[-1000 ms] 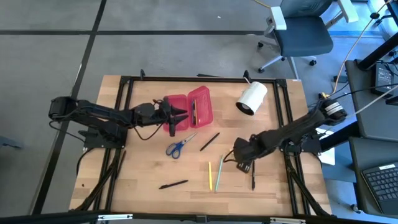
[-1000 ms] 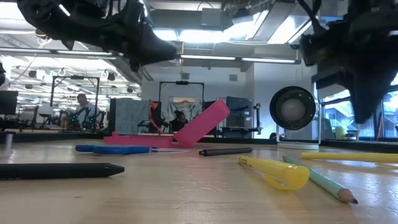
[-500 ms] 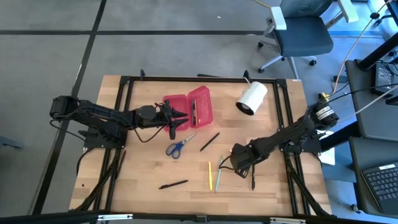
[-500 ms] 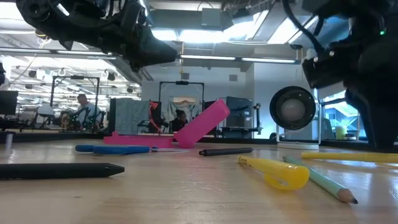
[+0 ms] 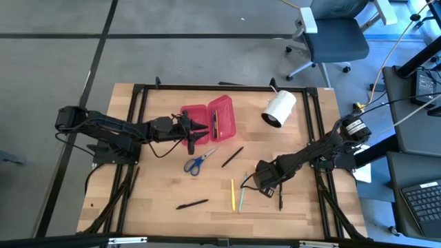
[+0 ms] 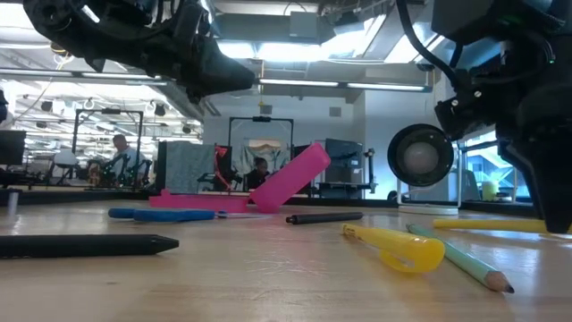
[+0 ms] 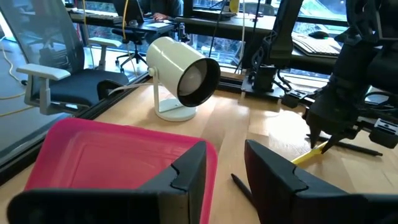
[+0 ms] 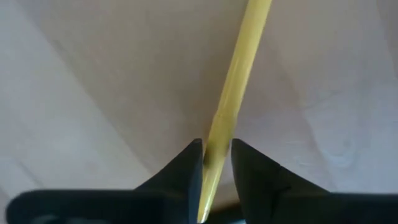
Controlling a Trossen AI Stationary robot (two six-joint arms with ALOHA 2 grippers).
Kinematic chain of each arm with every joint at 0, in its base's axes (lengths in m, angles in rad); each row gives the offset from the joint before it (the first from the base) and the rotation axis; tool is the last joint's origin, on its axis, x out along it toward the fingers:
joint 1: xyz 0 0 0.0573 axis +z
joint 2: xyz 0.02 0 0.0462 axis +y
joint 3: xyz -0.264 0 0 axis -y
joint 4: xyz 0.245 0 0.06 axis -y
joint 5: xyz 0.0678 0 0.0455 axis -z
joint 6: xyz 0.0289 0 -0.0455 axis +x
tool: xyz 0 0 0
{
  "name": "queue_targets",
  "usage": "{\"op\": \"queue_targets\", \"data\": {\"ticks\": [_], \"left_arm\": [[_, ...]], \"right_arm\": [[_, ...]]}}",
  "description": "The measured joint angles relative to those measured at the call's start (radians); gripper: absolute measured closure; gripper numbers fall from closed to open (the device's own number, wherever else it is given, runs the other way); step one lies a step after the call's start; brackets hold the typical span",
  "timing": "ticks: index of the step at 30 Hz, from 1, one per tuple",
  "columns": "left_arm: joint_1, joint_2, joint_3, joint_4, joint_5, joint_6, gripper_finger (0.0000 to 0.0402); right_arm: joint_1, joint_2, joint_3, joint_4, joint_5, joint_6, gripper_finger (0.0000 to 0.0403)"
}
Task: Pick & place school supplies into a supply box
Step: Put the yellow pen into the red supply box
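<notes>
The red-pink supply box [image 5: 210,120] lies open on the table's far half, with a dark pen in its right half. My left gripper [image 5: 191,134] hovers open over the box's left half [image 7: 118,155]. Blue-handled scissors [image 5: 198,161], black pens [image 5: 232,156] [image 5: 192,204] [image 5: 280,200], a yellow marker [image 5: 233,195] and a green pencil [image 5: 242,193] lie flat on the wood. My right gripper [image 5: 259,180] is low at the table's right near part, closing on a thin yellow pencil [image 8: 233,93]. My right gripper has the yellow pencil between its two fingers [image 8: 186,168], the shaft [image 8: 214,146] running on past the fingertips. The fingers come from above, pointing down. In the low view the pencil [image 6: 500,225] lies about level at table height; whether it rests on the wood I cannot tell.
A big white lamp on a stand [image 5: 278,109] sits at the far right, right of the box. The green pencil [image 6: 456,259] and yellow marker [image 6: 393,246] lie just left of my right gripper. An office chair [image 5: 331,34] stands beyond the table's far edge.
My right gripper has come down toward the table and shifted a little toward the left and near edges, ending around the yellow pencil. My left gripper has stayed over the box.
</notes>
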Motion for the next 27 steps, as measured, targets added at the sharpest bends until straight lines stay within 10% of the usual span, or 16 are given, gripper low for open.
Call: {"op": "queue_targets", "data": {"ticks": [27], "left_arm": [[0.000,0.000,0.000,-0.002,0.000,0.000,0.0295]], "right_arm": [[0.000,0.023,-0.002,0.058,-0.024,-0.057,0.0361]]}}
